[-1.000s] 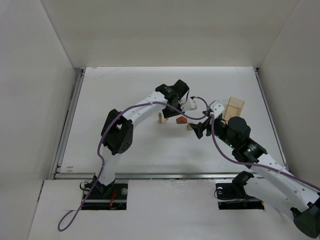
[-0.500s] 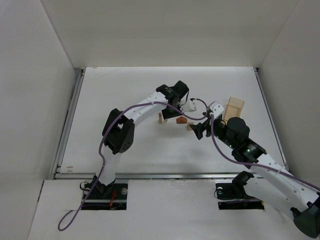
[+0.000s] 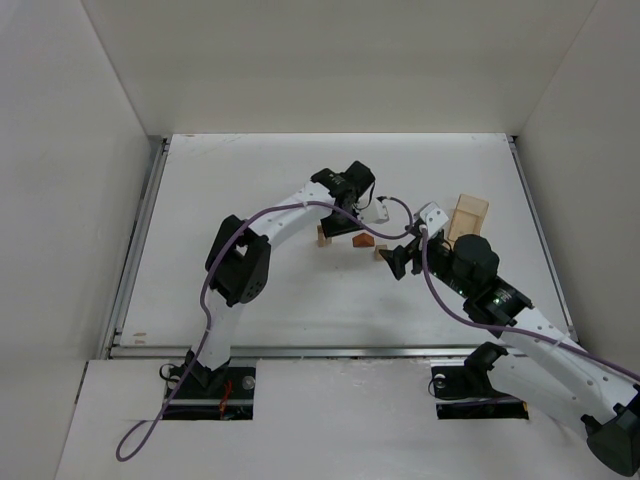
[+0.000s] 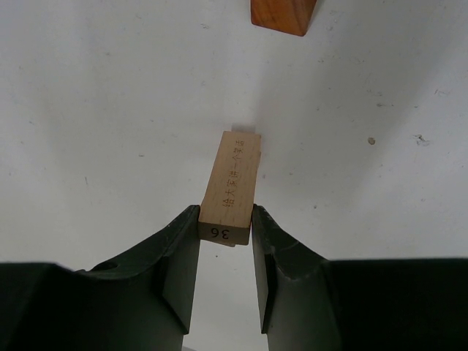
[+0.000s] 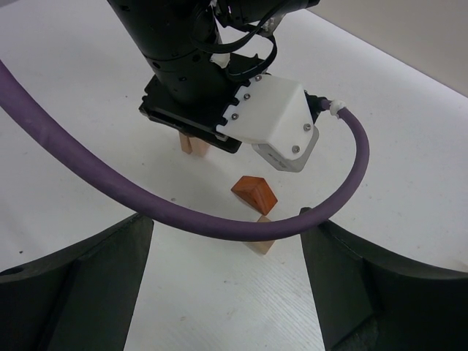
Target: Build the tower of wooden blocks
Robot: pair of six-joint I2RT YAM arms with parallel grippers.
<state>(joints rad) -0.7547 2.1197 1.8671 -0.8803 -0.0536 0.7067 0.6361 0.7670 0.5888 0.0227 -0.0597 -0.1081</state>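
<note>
From my console the two arms look alike — white shells on the long links, bulky black housings at the joints. The left arm [image 3: 285, 218] has a purple cable [image 5: 183, 219] running along it from base to wrist; the right arm [image 3: 545, 345] carries one too. A white box [image 5: 274, 124] on the left wrist is studded with small silver screws. The fingers [image 4: 179, 256] are dark and matte — thick, with curved flanks.
</note>
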